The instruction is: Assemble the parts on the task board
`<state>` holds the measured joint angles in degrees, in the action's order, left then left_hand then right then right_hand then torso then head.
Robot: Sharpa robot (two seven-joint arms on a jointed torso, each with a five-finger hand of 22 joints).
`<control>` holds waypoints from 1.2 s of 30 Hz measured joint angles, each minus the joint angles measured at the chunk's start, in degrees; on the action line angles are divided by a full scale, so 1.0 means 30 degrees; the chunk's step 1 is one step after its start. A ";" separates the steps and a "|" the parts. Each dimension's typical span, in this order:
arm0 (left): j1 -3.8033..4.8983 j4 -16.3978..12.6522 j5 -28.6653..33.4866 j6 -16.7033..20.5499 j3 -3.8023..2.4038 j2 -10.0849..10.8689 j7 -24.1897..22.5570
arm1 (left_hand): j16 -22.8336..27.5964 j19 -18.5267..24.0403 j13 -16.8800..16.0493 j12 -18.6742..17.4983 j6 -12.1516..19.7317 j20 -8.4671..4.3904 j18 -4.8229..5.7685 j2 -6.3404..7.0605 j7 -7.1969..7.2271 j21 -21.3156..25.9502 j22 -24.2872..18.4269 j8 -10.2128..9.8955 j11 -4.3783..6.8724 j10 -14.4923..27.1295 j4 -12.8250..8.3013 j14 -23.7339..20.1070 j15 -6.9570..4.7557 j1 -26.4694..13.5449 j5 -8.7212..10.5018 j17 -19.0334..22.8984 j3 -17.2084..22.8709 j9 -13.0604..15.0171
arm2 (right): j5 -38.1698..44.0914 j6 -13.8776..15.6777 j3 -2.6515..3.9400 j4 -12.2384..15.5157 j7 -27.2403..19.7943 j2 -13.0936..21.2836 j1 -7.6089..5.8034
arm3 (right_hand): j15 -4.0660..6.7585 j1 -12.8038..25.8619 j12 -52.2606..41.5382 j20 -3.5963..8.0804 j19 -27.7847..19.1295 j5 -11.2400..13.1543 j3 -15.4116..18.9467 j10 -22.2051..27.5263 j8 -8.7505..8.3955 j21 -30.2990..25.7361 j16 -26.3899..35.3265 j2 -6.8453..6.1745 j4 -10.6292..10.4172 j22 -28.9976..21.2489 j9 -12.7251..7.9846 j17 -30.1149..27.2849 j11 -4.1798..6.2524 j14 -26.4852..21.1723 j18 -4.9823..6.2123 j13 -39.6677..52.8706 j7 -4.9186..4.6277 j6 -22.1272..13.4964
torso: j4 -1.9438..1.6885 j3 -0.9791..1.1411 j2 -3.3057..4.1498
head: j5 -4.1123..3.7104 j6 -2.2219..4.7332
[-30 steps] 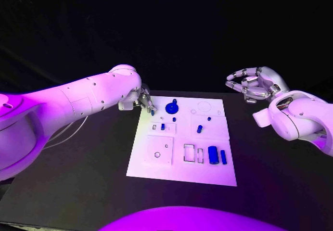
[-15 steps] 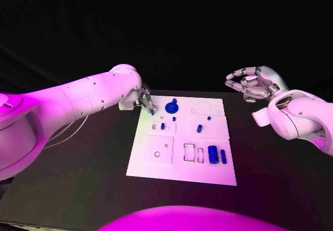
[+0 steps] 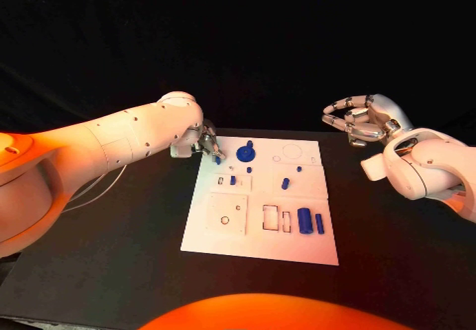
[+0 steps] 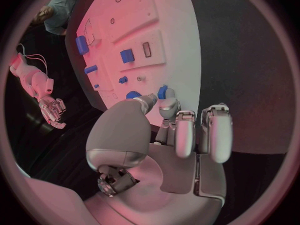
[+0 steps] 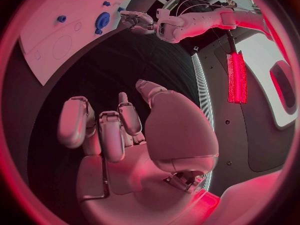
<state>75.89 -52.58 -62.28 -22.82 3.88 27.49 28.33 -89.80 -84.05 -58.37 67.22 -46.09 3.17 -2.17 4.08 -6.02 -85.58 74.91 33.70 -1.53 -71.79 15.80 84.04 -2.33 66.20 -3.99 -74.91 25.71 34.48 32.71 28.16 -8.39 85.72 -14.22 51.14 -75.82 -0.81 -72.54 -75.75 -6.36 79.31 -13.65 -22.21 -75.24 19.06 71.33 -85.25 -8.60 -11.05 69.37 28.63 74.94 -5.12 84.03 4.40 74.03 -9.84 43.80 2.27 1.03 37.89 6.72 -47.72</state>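
Small blue part (image 4: pixel 162 91) — pinched in left hand (image 3: pixel 206 146)

Left hand (image 3: pixel 206 146) mostly hidden behind its own arm in head view. Small blue part (image 4: pixel 162 92) at its fingertips is half covered by the fingers (image 4: pixel 169 107); can't tell if held. Task board (image 5: pixel 44 40) cut off by the right wrist view's edge.

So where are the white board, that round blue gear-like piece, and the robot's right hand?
task board (image 3: pixel 260 240), head view, bare near part of the plate.
round blue piece (image 3: pixel 246 146), head view, its middle.
right hand (image 3: pixel 359 122), head view, middle of the hand.
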 measured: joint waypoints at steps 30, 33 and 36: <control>-0.0015 -0.1099 0.1319 0.0663 -0.0091 0.0848 -0.0092 | 0.0000 0.0000 0.0357 -0.0070 0.0184 0.0000 0.0001 -0.0057 0.0025 0.0001 -0.0002 0.1362 0.0135 0.0007 -0.1376 0.0000 0.0001 0.2053 -0.0007 0.0000 0.3945 -0.0079 | 0.0000 -0.0030 0.0000 -0.0095 -0.0002 -0.0018 0.0030 | 0.0000 0.0000 0.0000 0.0000 0.0000 0.0000 -0.0053 0.0000 -0.0002 0.0000 0.0000 0.0000 -0.0053 -0.0002 -0.0007 -0.0006 0.0000 0.0000 0.0000 -0.0009 0.0000 0.0000 | 0.0015 0.0007 -0.0016 | -0.0016 0.0103; -0.0015 -0.1981 0.1812 0.0970 -0.0139 0.1460 -0.0106 | 0.0000 0.0000 0.0352 -0.0071 0.0210 0.0000 0.0002 0.0094 0.0000 0.0000 -0.0002 0.1641 0.0129 -0.0006 -0.1314 0.0000 0.0001 0.1861 -0.0007 0.0001 0.4008 -0.0072 | 0.0000 -0.0033 0.0000 -0.0126 -0.0002 -0.0011 0.0038 | 0.0000 0.0000 0.0000 0.0000 0.0000 0.0000 -0.0056 0.0000 -0.0002 0.0000 0.0000 0.0000 -0.0056 -0.0003 -0.0007 -0.0007 0.0000 0.0000 0.0000 -0.0010 0.0000 0.0000 | -0.0015 0.0018 -0.0033 | -0.0016 0.0119; -0.0013 -0.3133 0.2303 0.1345 -0.0223 0.2162 -0.0130 | 0.0000 0.0000 0.0300 -0.0070 0.0210 0.0000 0.0001 0.0310 -0.0001 0.0000 -0.0001 0.1855 0.0171 -0.0176 -0.1196 0.0000 0.0001 0.1643 -0.0078 0.0001 0.4129 -0.0038 | 0.0000 -0.0037 -0.0001 -0.0144 -0.0001 -0.0004 0.0044 | 0.0000 0.0000 0.0000 0.0000 0.0000 0.0000 -0.0056 0.0000 -0.0003 0.0000 0.0000 0.0000 -0.0056 -0.0002 -0.0008 -0.0007 0.0000 0.0000 -0.0001 -0.0011 0.0000 0.0000 | -0.0057 0.0040 -0.0064 | -0.0015 0.0141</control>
<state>75.85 -61.98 -55.37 -18.78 3.21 33.98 27.94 -89.80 -84.05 -57.47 67.01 -45.46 3.17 -2.16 5.01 -6.02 -85.58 74.91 39.26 -1.02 -72.31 12.21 84.04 -2.33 71.13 -4.23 -74.90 38.10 34.36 32.71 28.05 -8.39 85.29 -14.22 51.13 -75.69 -0.81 -72.54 -75.75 -6.36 79.31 -13.65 -22.37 -75.24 19.06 71.33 -85.24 -8.60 -11.22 69.36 28.61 74.92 -5.12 84.03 4.40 73.99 -9.84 43.80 2.10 1.15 37.70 6.68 -47.30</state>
